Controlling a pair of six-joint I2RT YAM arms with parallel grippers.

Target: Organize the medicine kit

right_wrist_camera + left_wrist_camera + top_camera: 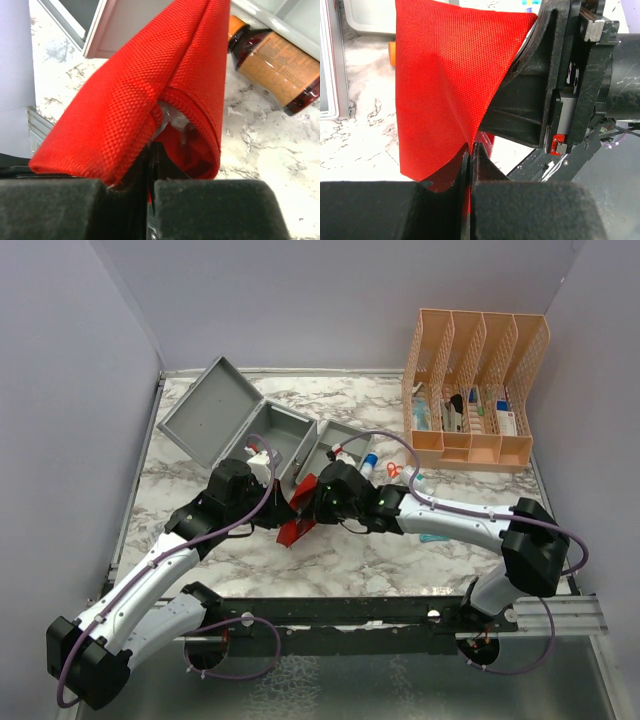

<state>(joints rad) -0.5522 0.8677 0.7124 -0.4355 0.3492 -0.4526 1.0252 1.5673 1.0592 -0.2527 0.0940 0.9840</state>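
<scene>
The grey metal medicine kit [285, 435] stands open at the back left, its lid [210, 410] tilted back. The grey divided tray [340, 443] sits beside it. Both grippers hold a flat red fabric pouch [297, 525] above the table in front of the kit. My left gripper [284, 508] is shut on a pinched fold of the pouch [445, 75], as the left wrist view [471, 150] shows. My right gripper [310, 502] is shut on the pouch's folded edge [140, 85] in the right wrist view [150, 148]. The pouch's lettering is hidden.
A peach slotted organizer [475, 390] with boxes stands at the back right. A brown bottle [280, 70] lies by the tray. Red-handled scissors [393, 469], a blue-capped tube [370, 462] and a teal packet [435, 537] lie on the marble table.
</scene>
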